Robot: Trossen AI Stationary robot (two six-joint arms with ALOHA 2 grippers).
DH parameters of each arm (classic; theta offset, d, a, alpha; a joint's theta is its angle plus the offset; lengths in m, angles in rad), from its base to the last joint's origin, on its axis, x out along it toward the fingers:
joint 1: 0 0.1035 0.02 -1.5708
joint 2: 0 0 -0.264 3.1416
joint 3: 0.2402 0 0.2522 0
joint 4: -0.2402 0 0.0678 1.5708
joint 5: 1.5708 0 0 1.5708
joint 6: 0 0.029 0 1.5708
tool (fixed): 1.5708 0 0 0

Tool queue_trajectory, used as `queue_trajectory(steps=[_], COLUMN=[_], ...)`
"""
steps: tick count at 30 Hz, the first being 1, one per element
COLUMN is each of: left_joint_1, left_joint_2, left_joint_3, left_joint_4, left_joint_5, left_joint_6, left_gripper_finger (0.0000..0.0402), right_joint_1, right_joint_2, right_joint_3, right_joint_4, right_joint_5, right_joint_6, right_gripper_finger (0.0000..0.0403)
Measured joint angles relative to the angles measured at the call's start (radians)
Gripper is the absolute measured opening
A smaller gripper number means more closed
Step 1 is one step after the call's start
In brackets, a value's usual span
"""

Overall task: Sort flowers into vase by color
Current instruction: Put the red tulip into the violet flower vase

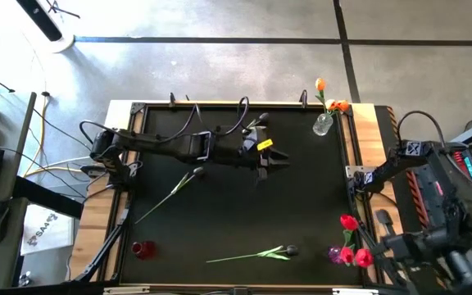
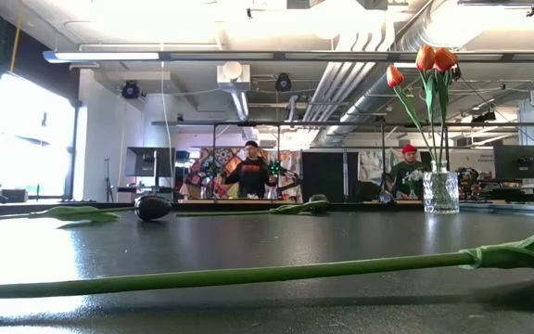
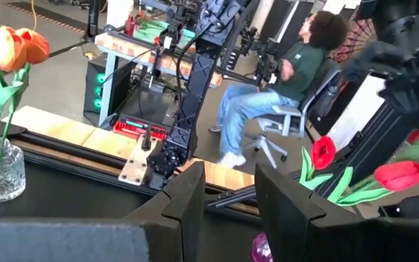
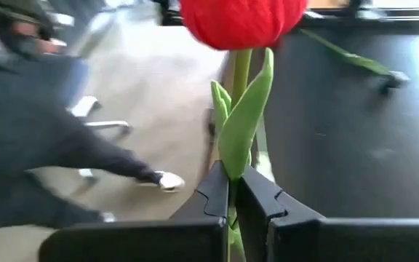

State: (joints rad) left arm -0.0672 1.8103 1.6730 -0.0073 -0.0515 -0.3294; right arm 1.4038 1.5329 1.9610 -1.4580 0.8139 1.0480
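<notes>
Tulips lie and stand about the black tabletop (image 1: 220,213). The right claw (image 4: 233,191) is pinched onto the thin green stem of a red tulip (image 4: 242,20), whose smooth rounded head rises above a folded, glossy leaf. From above, this red tulip shows at the tabletop's near right corner, close to two more red heads (image 1: 356,256) by a small purple vase (image 1: 334,254); whether those two already sit in that vase is hard to tell.

Three orange tulips (image 1: 328,95) stand upright in a clear cut-glass vase (image 1: 323,124) at the far right corner; the level view shows its faceted, ribbed glass (image 2: 440,191) and long stems.

Two dark-headed tulips lie flat: one (image 1: 256,253) near the front edge, stem stretched leftward with its head to the right, and one (image 1: 169,195) lying slantwise left of centre. A third dark head (image 1: 260,120) seems to rest near the far edge, behind the left arm.

A small red vase (image 1: 143,249) stands at the near left corner.

The left claw (image 1: 275,159) hangs over the middle of the tabletop, fingers (image 3: 184,200) spread apart, holding nothing.

A seated person (image 3: 282,84) in a chair is visible beyond the tabletop.
</notes>
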Motion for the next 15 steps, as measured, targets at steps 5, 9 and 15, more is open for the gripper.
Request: queue_trajectory(steps=[5,9,15], left_joint_1=[-0.027,-0.047,-0.062], left_joint_2=[0.0,0.001,0.001], left_joint_3=[0.0,0.0,0.0], left_joint_4=[-0.018,-0.028,-0.027], left_joint_5=[-0.043,-0.074,-0.115], left_joint_6=[-0.003,-0.01,-0.014], left_gripper_finger=[0.0108,0.0108,0.0108], right_joint_1=[0.031,0.031,0.026], right_joint_2=[0.027,0.038,0.047], right_joint_3=[0.0,0.0,0.0], right_joint_4=[-0.114,-0.115,-0.105], right_joint_5=[0.094,0.059,0.02], right_joint_6=[0.083,0.071,0.069], right_gripper_finger=[0.0,0.0,0.0])
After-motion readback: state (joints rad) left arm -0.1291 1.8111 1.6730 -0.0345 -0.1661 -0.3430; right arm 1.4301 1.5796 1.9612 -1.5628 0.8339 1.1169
